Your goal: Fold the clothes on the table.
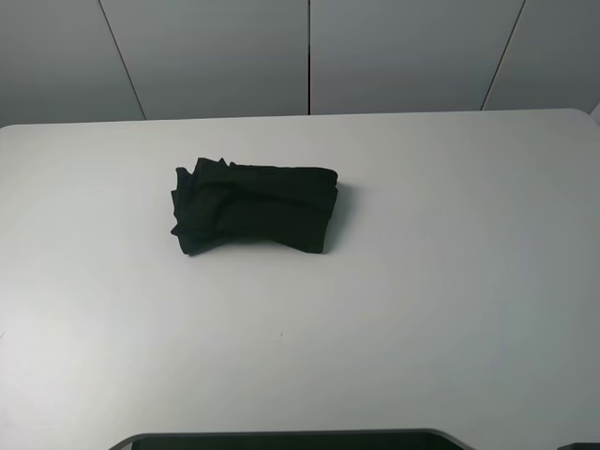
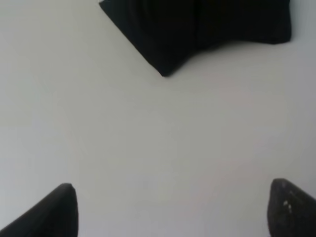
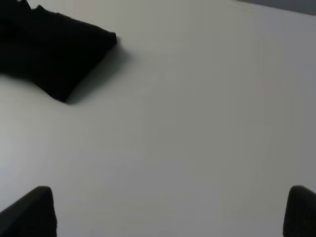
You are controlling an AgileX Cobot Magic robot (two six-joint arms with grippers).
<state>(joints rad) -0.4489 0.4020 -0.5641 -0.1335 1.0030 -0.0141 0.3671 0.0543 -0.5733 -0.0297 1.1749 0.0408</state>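
Note:
The clothes (image 1: 253, 206) lie as a compact black folded bundle on the white table (image 1: 422, 281), left of centre toward the back. No print shows on it. Neither arm appears in the exterior high view. In the left wrist view the bundle (image 2: 197, 29) lies well beyond my left gripper (image 2: 173, 210), whose two dark fingertips (image 2: 54, 212) stand far apart over bare table. The right wrist view has the bundle (image 3: 49, 54) off to one side, apart from my right gripper (image 3: 170, 212), open too with nothing between its fingers (image 3: 34, 212).
Grey wall panels (image 1: 309, 56) rise behind the table's far edge. A dark curved housing (image 1: 281, 441) sits at the table's near edge. White tabletop surrounds the bundle on all sides.

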